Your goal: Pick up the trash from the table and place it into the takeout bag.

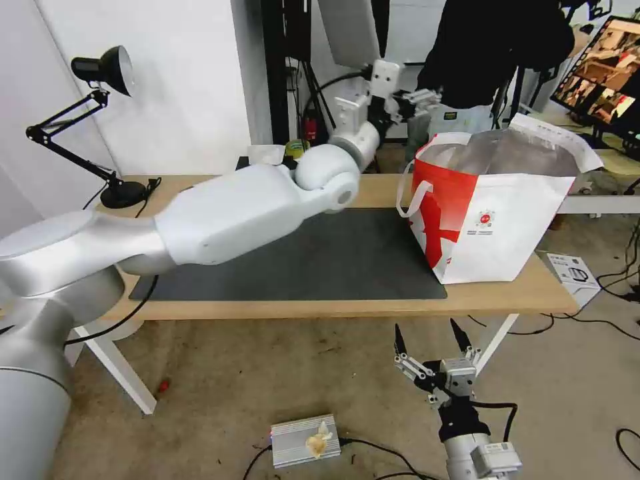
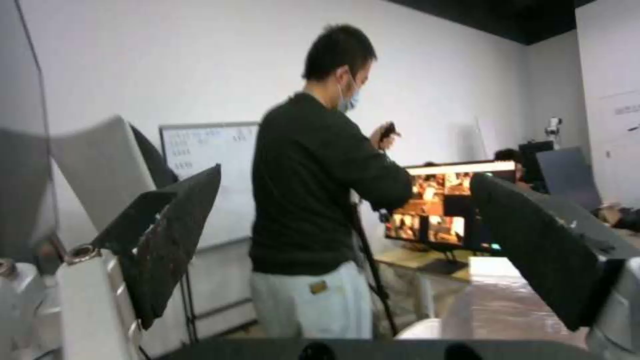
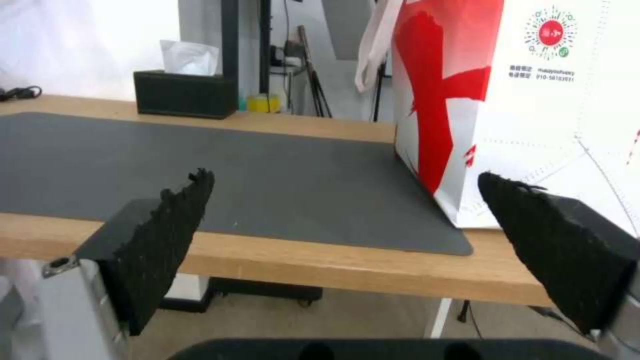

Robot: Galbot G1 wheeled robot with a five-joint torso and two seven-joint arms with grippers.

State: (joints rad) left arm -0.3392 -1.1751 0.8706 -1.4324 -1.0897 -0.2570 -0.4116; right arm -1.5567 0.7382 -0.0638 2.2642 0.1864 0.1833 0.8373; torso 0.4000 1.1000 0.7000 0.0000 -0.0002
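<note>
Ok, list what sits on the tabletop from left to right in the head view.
Desk lamp → tissue box → takeout bag. The grey mat lies under the middle span, so it has no single place in the order.

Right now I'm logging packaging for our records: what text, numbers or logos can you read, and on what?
"010-58103531", uncertain digits: large white-and-red takeout bag, under its round red logo.
Two small lines above that number: too blurred.
Whiteboard writing: too blurred.
White box on the floor, printed label: too small.
</note>
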